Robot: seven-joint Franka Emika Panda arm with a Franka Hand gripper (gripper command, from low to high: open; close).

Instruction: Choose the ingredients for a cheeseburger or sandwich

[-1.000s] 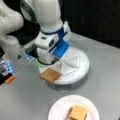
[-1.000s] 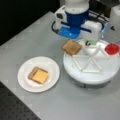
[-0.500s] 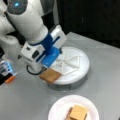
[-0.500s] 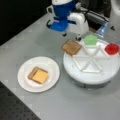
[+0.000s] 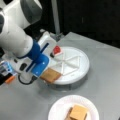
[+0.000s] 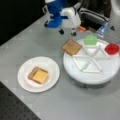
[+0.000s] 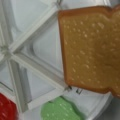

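At left of a front view, we note the gripper [image 5: 44, 72] at the bread slice [image 5: 51, 75] on the divided tray's [image 5: 80, 70] near rim; its jaws are open and do not pinch the slice. At lower left of a front view, the plate [image 6: 51, 66] carries bread topped with cheese [image 6: 40, 76]. In the wrist view, the slice overhangs the rim; we judge it could slip off.

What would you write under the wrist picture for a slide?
A tan bread slice lies over the rim of the white divided tray, beside green and red pieces.
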